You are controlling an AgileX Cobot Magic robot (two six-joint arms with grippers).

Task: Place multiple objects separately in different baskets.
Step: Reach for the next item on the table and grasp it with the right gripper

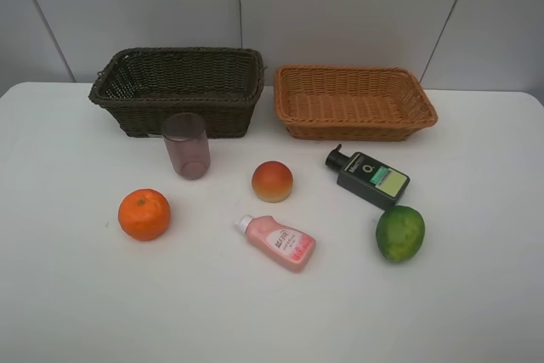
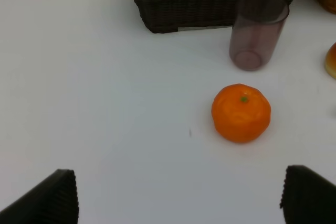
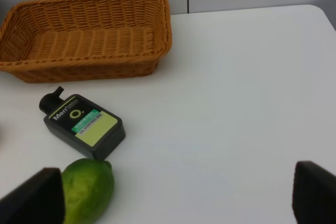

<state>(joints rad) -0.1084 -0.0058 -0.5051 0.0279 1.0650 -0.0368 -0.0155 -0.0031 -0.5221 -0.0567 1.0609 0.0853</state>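
Left gripper point(image 2: 178, 203) splayed wide, holding nothing, right gripper point(image 3: 176, 198) likewise, orange point(image 2: 241, 112) left of the peach point(image 1: 272, 181), green citrus fruit point(image 3: 86, 190) and "Men"-labelled dark green pump bottle point(image 3: 84, 127) right of it, pink squeeze bottle point(image 1: 279, 242) in front, purple cup point(image 1: 187, 146), dark basket point(image 1: 204, 101) and tan basket point(image 1: 357, 130) behind

The cup point(image 1: 186, 145) stands just before the dark basket point(image 1: 136, 112), blocking its front wall. The tan basket point(image 1: 293, 116) lies open above, and the worktop point(image 1: 59, 295) is bare towards its edges.

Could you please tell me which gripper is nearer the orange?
Left. The orange lies ahead of the left gripper; the right gripper is by the green citrus fruit, the orange outside its view.
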